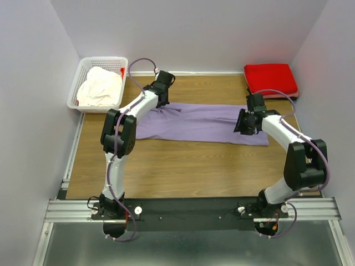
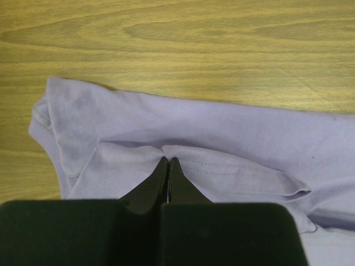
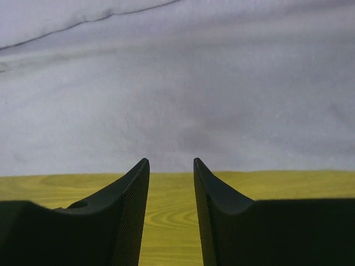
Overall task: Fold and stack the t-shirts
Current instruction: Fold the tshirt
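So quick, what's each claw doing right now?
Left gripper: closed, pinching the purple t-shirt.
Right gripper: open, holding nothing.

lavender shirt (image 1: 199, 124), red shirt (image 1: 270, 79), white shirt (image 1: 100, 87)

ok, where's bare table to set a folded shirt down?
Main free patch: table between the near edge of the lavender shirt and the arm bases. A smaller strip runs behind it, between the basket and the red shirt. Crowded: the middle band, where the left gripper pinches the shirt and the right gripper hangs open over its right end, plus both far corners.
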Controlling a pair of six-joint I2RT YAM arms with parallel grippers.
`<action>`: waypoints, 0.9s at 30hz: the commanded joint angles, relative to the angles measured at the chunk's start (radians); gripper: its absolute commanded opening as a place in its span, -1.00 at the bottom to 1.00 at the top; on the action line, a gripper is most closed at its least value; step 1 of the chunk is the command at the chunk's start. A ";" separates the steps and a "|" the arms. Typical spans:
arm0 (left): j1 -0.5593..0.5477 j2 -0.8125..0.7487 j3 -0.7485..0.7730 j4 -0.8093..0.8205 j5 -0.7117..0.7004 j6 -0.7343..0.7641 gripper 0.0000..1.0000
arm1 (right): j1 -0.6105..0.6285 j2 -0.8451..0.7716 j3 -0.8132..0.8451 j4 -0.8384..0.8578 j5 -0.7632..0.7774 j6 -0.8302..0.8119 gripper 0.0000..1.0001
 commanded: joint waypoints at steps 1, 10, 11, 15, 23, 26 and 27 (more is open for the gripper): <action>0.013 -0.046 -0.021 0.037 -0.029 -0.018 -1.00 | 0.010 0.053 0.040 0.059 -0.009 0.009 -0.11; 0.019 -0.055 -0.018 0.047 -0.029 -0.014 -0.64 | 0.011 0.116 0.084 0.088 0.163 0.037 -0.04; 0.020 -0.063 -0.018 0.047 -0.029 -0.014 -0.56 | 0.011 0.111 0.080 0.088 0.184 0.038 0.07; 0.025 -0.116 -0.012 0.059 -0.043 -0.006 -0.29 | 0.008 0.081 0.044 0.091 0.303 0.072 0.25; 0.028 -0.345 -0.213 0.082 -0.044 -0.044 -0.04 | -0.070 0.002 -0.072 0.140 0.312 0.147 0.36; 0.034 -0.454 -0.380 0.106 -0.003 -0.075 -0.04 | -0.139 -0.018 -0.101 0.166 0.248 0.172 0.32; 0.037 -0.475 -0.421 0.131 0.009 -0.081 -0.05 | -0.141 -0.024 -0.112 0.177 0.216 0.186 0.31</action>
